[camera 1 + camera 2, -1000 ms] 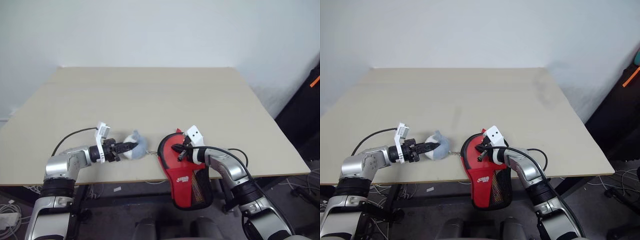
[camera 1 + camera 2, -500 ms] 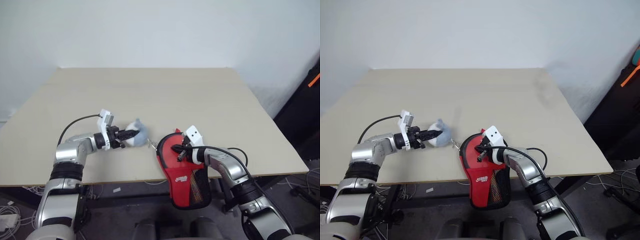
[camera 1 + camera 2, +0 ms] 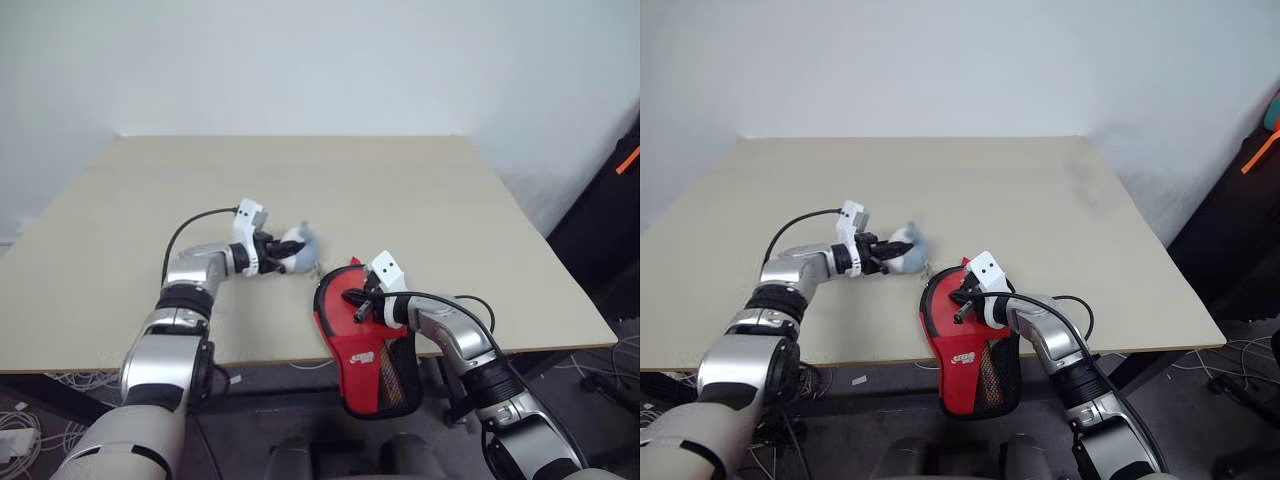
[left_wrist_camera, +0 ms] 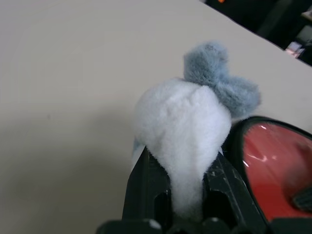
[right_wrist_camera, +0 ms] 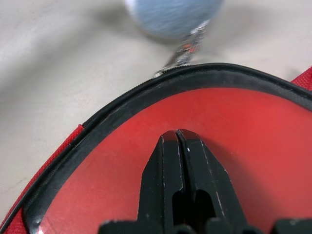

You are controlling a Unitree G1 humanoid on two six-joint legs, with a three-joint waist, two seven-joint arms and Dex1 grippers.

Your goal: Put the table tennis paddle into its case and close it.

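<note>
The left pincer (image 3: pixel 282 251) grips a white-and-grey plush pompom (image 3: pixel 297 247) over the bench (image 3: pixel 400 190); just beside it, the right pincer (image 3: pixel 362 296) rests closed on the red case (image 3: pixel 360 340).

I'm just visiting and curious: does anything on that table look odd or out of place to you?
Yes. The case lies askew, its lower end drooping over the table's near edge. The left gripper is pinching a fluffy white-and-grey pom-pom chained to the case's rim, an unusual handle. The right gripper rests shut on the red outer face.
</note>
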